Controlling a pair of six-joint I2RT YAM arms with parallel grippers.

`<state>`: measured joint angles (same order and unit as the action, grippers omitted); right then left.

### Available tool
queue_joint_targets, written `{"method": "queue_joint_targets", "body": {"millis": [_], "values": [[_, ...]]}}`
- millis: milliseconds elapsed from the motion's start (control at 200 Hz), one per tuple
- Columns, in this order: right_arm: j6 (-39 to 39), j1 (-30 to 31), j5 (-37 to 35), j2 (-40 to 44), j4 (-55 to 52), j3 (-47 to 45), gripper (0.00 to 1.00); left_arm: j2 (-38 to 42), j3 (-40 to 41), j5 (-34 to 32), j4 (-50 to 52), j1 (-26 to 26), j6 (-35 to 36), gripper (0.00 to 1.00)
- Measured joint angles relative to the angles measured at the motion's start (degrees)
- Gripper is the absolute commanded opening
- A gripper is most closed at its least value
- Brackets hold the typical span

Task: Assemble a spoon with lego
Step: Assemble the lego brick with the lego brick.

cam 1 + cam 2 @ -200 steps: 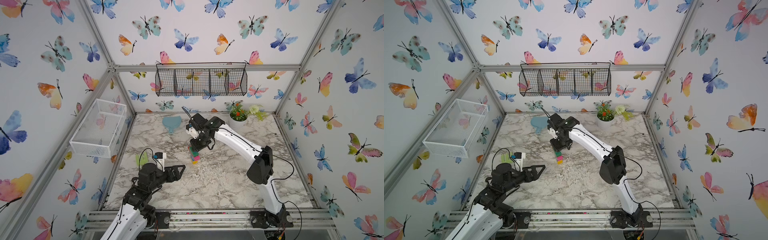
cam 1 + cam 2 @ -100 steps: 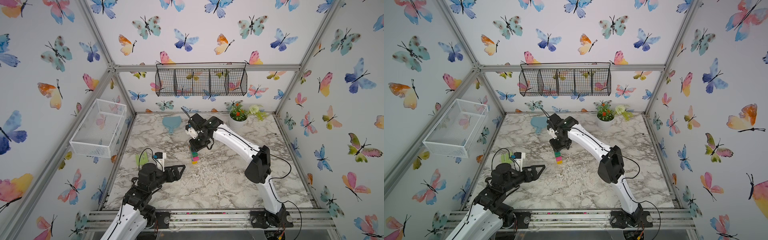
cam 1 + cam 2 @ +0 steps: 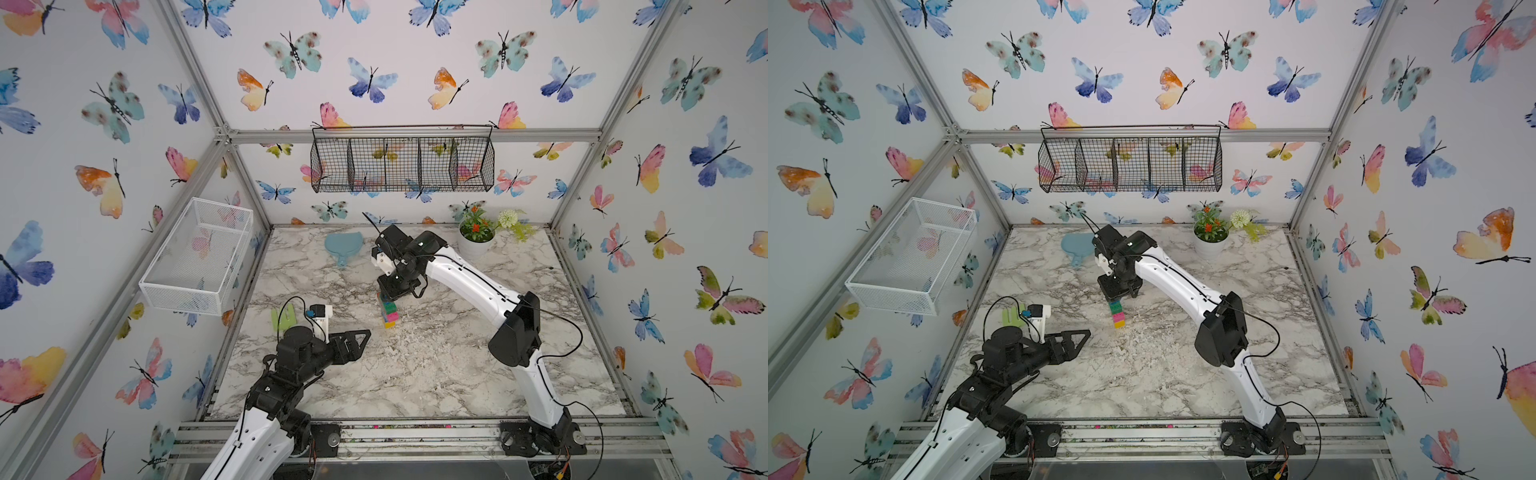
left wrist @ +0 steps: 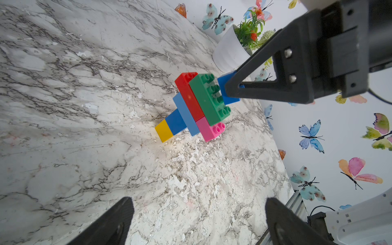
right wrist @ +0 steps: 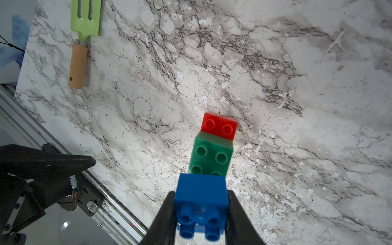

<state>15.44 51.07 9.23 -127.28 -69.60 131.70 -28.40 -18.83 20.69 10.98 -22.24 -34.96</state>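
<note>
Seven bricks look joined into the spoon (image 3: pixel 388 309), upright at mid-frame in both top views, yellow end toward the table (image 3: pixel 436 374); my right gripper (image 5: pixel 201 194) clamps its top blue brick (image 5: pixel 201 212); my left gripper (image 3: pixel 365 333) gapes empty, lower left; I judge only setting down remains.

place: I read this as a lab robot cell | signs: aluminium frame (image 3: pixel 270 135), butterfly-print walls (image 3: pixel 374 41), marble-look tabletop (image 3: pixel 436 374), right arm's base (image 3: pixel 540 438) bolted to a front rail (image 3: pixel 415 434)
</note>
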Motion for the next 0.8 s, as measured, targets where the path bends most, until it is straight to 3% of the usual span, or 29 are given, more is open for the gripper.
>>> {"method": "queue_joint_targets", "body": {"millis": [801], "values": [[0.59, 0.68, -0.39, -2.08, -1.75, 2.12, 0.09, 0.72, 0.00, 0.04, -0.02, 0.00, 0.00, 0.99]]}}
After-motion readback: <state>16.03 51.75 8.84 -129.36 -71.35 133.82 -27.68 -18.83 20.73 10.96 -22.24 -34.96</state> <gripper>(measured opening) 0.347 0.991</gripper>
